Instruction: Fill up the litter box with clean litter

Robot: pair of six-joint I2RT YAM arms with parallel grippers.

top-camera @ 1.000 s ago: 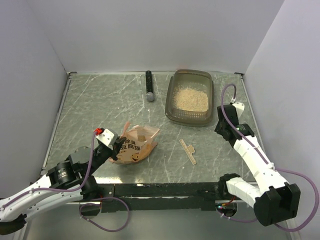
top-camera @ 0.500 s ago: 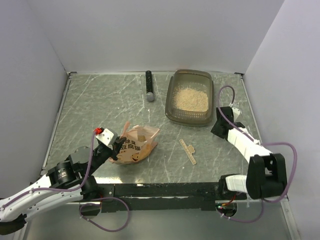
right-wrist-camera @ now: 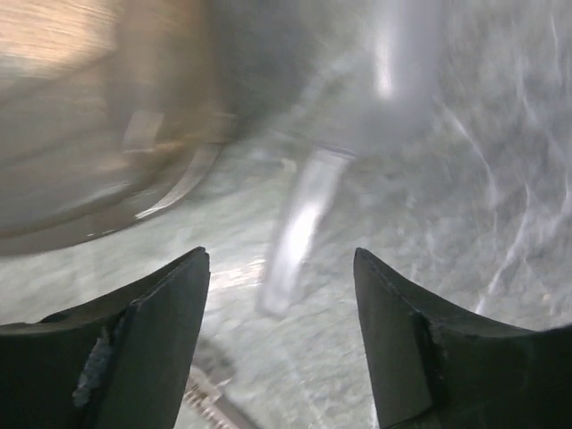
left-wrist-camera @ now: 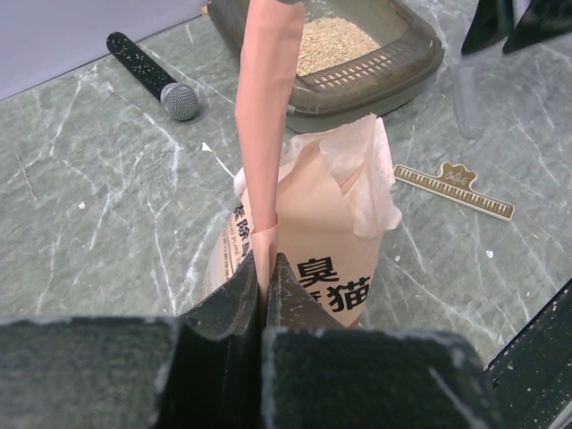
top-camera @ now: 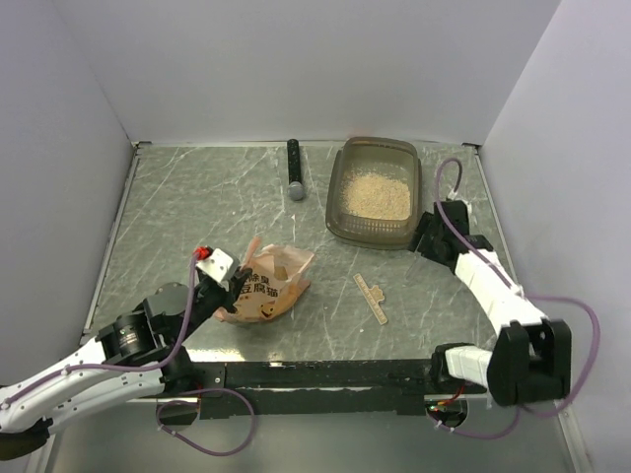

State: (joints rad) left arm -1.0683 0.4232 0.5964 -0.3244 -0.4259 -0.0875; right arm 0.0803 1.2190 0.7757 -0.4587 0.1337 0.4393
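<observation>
The litter box [top-camera: 337,193], a smoky grey-brown tray, stands at the back right with pale beige clean litter [top-camera: 376,195] inside. It also shows in the left wrist view [left-wrist-camera: 393,67] with the litter [left-wrist-camera: 331,40], and blurred in the right wrist view [right-wrist-camera: 80,125]. An orange-pink pouch [top-camera: 271,285] stands open at the front centre. My left gripper [top-camera: 231,287] is shut on the pouch's edge strip [left-wrist-camera: 266,134], its fingertips [left-wrist-camera: 265,268] pressed together. My right gripper [top-camera: 426,237] is open and empty beside the box's near right corner, low over the table [right-wrist-camera: 279,259].
A black microphone [top-camera: 294,169] lies at the back, left of the box. A beige ruler [top-camera: 373,298] lies between the pouch and my right arm. A pale translucent bar [right-wrist-camera: 299,228] lies on the table in front of the right jaws. White walls enclose the table.
My right gripper has come down beside the box's near right corner. My left gripper has shifted slightly, still holding the pouch.
</observation>
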